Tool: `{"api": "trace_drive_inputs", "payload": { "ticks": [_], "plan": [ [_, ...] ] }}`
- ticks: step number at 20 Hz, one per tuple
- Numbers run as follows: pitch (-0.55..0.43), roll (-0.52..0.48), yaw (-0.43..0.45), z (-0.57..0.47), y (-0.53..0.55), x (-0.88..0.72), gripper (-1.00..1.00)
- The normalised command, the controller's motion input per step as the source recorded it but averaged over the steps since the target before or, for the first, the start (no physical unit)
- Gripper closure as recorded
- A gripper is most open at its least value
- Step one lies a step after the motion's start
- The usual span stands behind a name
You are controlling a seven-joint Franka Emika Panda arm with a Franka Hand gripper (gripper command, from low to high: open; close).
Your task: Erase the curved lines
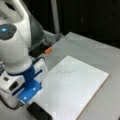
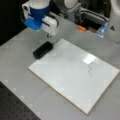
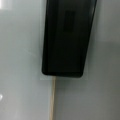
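All three views are soft and blurred. In a front view a bright glare patch sits right of centre on the white board; backgrounds at the top are dark.

Board lies flat on table, roughly mid-table in both front views. Curve lines sit on the board, toward a front view's right, well apart from the board's left corner; in a front view they sit near the board's top edge. Eraser block lies across the board's upper-left edge, near the middle; wrist view has it at top centre, w/ the board edge running down below it. Gripper hangs above the eraser, not touching, behind it toward a front view's top. Small marker lies on the table beyond the board's far edge, well apart from the eraser.
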Motion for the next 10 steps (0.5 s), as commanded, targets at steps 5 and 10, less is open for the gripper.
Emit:
{"api": "trace_drive_inputs", "payload": {
  "ticks": [5,10],
  "plan": [
    [0.097,0.122,0.037,-0.07,-0.22,0.32,-1.0],
    [0.041,0.155,0.015,-0.08,-0.16,0.3,-1.0]
  ]
}}
